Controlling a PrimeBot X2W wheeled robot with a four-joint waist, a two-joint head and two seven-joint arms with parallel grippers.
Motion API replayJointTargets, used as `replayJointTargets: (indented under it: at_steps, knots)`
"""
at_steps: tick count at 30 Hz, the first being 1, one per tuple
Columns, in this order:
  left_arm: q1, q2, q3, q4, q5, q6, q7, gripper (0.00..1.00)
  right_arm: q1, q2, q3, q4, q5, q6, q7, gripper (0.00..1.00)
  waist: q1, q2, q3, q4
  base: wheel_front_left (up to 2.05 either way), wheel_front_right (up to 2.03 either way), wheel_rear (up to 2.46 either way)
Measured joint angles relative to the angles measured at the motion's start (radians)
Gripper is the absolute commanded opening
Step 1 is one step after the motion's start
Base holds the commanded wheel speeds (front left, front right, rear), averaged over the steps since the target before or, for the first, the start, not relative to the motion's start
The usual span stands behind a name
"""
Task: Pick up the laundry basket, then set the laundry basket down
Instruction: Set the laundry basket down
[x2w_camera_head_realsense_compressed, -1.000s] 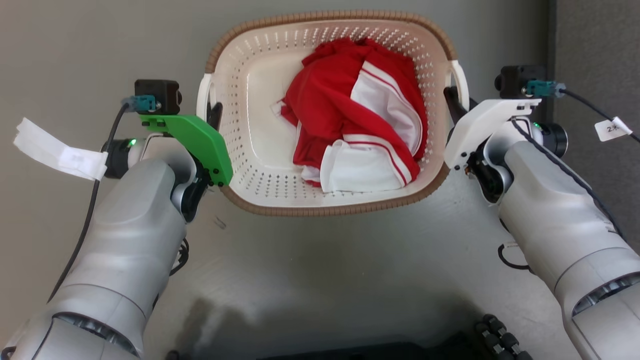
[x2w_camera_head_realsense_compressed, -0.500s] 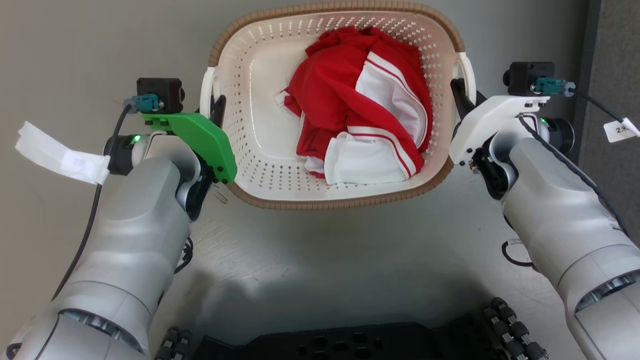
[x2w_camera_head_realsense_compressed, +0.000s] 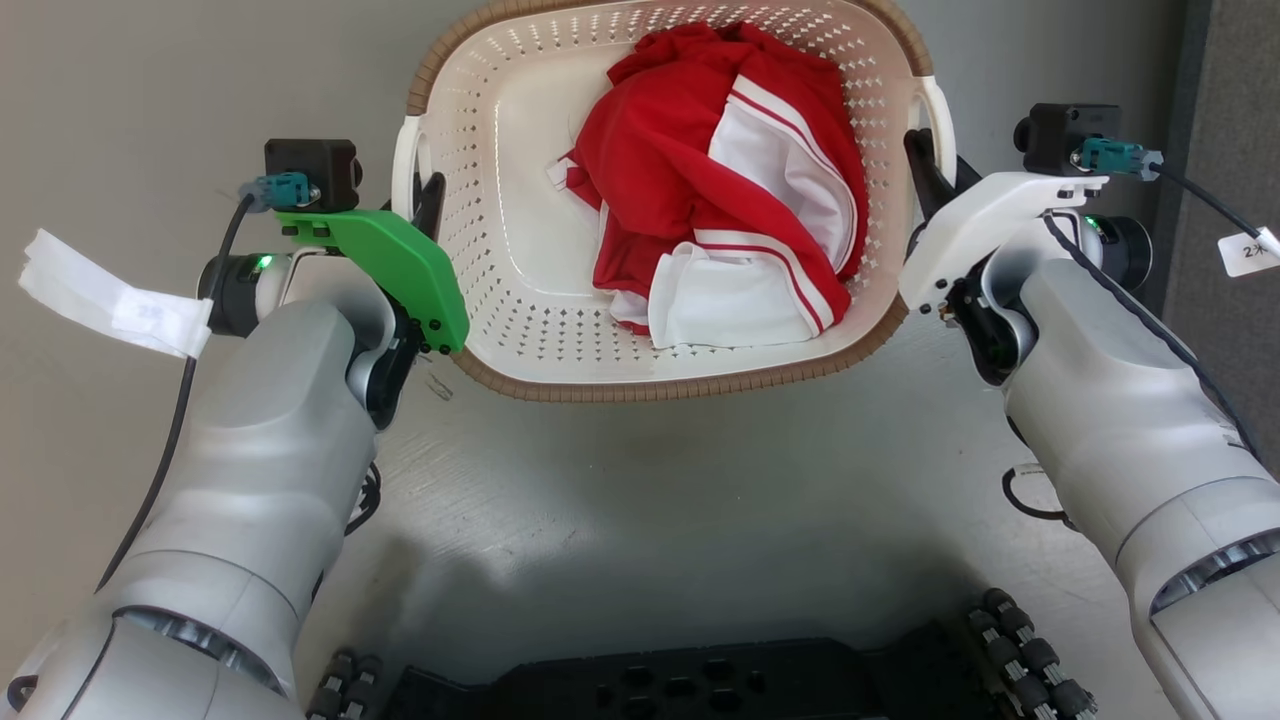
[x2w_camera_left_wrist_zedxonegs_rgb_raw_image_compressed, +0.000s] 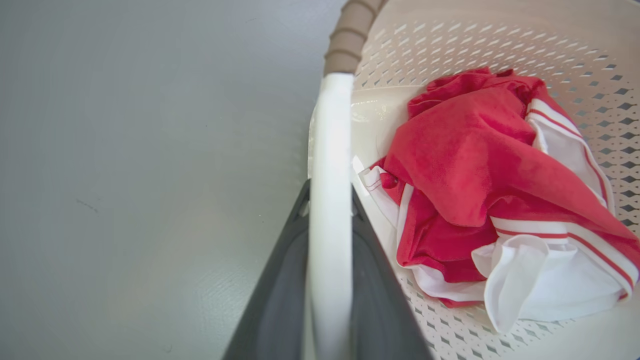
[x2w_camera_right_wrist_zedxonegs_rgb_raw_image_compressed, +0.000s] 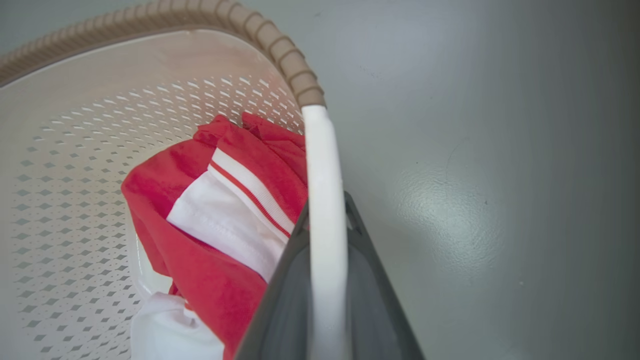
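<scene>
The laundry basket (x2w_camera_head_realsense_compressed: 520, 250) is cream-white and perforated, with a brown woven-look rim (x2w_camera_head_realsense_compressed: 680, 385). It sits between my two arms, and a crumpled red and white garment (x2w_camera_head_realsense_compressed: 730, 190) lies inside it. My left gripper (x2w_camera_head_realsense_compressed: 428, 200) is shut on the basket's left white handle (x2w_camera_left_wrist_zedxonegs_rgb_raw_image_compressed: 330, 150), one dark finger on each side of it (x2w_camera_left_wrist_zedxonegs_rgb_raw_image_compressed: 280, 280). My right gripper (x2w_camera_head_realsense_compressed: 922, 165) is shut on the right white handle (x2w_camera_right_wrist_zedxonegs_rgb_raw_image_compressed: 322, 175) in the same way. The far rim is cut off by the head view's top edge.
Grey floor (x2w_camera_head_realsense_compressed: 640, 520) lies all around the basket. A darker strip (x2w_camera_head_realsense_compressed: 1240, 100) runs along the far right. My black base (x2w_camera_head_realsense_compressed: 700, 690) shows at the bottom edge. A white paper tag (x2w_camera_head_realsense_compressed: 110, 300) hangs from the left wrist cable.
The head camera has shifted, bringing my black base into view. The basket now sits higher in the picture and looks slightly larger. Both grippers still hold its handles.
</scene>
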Motion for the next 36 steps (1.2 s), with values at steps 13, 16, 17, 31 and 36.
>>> replayJointTargets:
  at_steps: [13, 16, 17, 31, 36]
  knots:
    - [-0.001, 0.002, -0.009, 0.009, -0.009, -0.003, 0.017, 0.44, -0.01, 0.011, 0.003, 0.016, 0.0, 0.013, -0.002, 0.42, 0.0, 0.0, -0.004, -0.005, 0.0, 0.0, 0.0]
    - [-0.001, 0.002, -0.016, 0.016, -0.011, -0.005, 0.044, 1.0, -0.01, 0.005, 0.009, 0.019, 0.0, 0.019, -0.001, 1.0, 0.0001, 0.0, -0.007, -0.004, 0.0, 0.0, 0.0]
    - [-0.001, 0.007, -0.016, 0.019, -0.011, -0.005, 0.039, 1.0, -0.01, -0.002, 0.01, 0.021, 0.0, 0.019, -0.001, 1.0, 0.0001, 0.0, -0.009, -0.003, 0.0, 0.0, 0.0]
    - [0.002, 0.018, -0.013, 0.028, -0.028, -0.005, -0.018, 1.0, 0.021, -0.005, 0.023, 0.011, 0.002, 0.042, -0.005, 1.0, 0.0001, 0.0, -0.072, -0.004, 0.0, 0.0, 0.0]
    - [0.01, 0.018, -0.018, 0.028, -0.027, -0.005, -0.048, 1.0, 0.044, -0.007, 0.023, -0.005, 0.001, 0.049, -0.012, 1.0, 0.0001, 0.0, -0.114, -0.005, 0.0, 0.0, 0.0]
